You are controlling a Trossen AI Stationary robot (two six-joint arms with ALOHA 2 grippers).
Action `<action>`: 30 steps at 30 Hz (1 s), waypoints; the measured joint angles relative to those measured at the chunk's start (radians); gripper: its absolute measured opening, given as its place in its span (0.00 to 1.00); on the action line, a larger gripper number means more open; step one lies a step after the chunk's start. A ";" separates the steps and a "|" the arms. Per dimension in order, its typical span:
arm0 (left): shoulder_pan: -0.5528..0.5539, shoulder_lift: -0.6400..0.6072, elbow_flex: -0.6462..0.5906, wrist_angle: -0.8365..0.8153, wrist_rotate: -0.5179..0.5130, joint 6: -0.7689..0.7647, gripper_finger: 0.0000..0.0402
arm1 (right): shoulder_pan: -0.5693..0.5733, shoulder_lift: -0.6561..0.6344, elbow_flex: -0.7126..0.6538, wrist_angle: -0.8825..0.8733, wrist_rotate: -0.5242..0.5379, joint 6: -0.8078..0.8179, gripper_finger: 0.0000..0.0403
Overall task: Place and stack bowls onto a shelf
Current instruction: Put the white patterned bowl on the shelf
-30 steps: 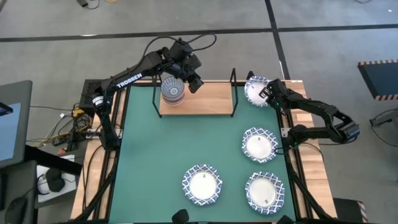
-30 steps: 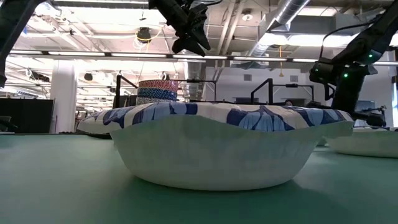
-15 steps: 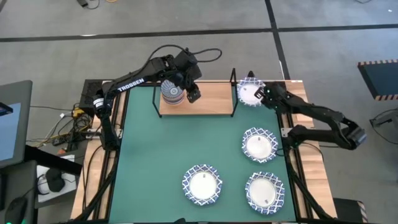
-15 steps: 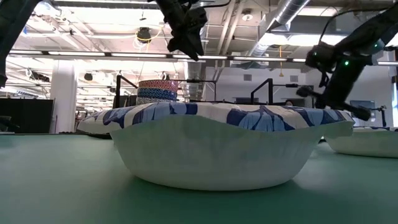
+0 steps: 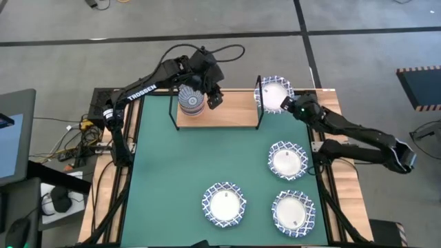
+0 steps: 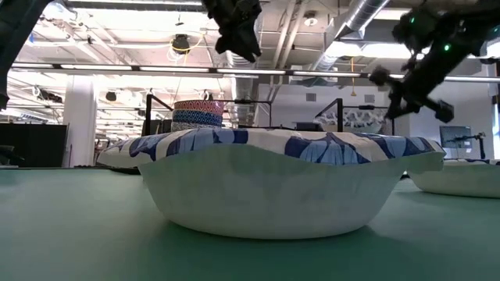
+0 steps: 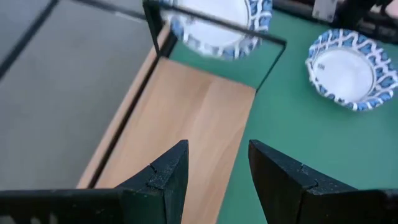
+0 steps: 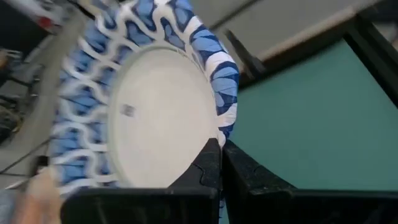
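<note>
The shelf (image 5: 227, 111) is a light-wood board at the far edge of the mat. A stack of small bowls (image 5: 191, 102) stands on its left end, also seen in the low view (image 6: 197, 115). My left gripper (image 5: 214, 98) hovers open just right of that stack, above the board (image 7: 193, 118). My right gripper (image 5: 295, 105) is shut on a white, blue-rimmed bowl (image 5: 274, 95) held just beside the shelf's right end, by the wire post (image 5: 258, 89). Three more white bowls (image 5: 287, 160) (image 5: 224, 204) (image 5: 293, 212) rest on the green mat. My right gripper pinches the bowl's blue patterned rim (image 8: 219, 121) between its two fingers, on the side facing the table's right edge. The fingers come nearly level from the right. The bowl (image 6: 359, 119) is lifted clear of the mat and the shelf, its white inside facing up.
The shelf's black wire frame has upright posts at both ends (image 5: 172, 103). The middle and right part of the board (image 5: 234, 114) is bare wood. One white bowl (image 6: 281, 179) sits close in front of the low camera. Cables lie off the table's left side.
My right gripper has carried the white bowl up and toward the table's left, from beside the shelf's right end to close beside its right post. The left gripper has stayed open above the shelf beside the stack of small bowls.
</note>
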 joint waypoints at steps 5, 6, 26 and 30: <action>0.000 0.000 0.006 0.104 0.031 -0.007 0.38 | 0.092 -0.035 0.065 0.005 0.137 -0.097 0.05; 0.000 0.000 0.006 0.123 0.045 -0.009 0.38 | 0.111 -0.038 0.082 0.002 0.179 -0.121 0.05; 0.003 0.000 0.006 0.444 0.110 0.026 0.38 | 0.257 -0.030 0.322 0.062 0.348 -0.489 0.05; 0.003 0.000 0.006 0.528 0.145 0.034 0.38 | 0.309 -0.018 0.322 0.113 0.332 -0.506 0.05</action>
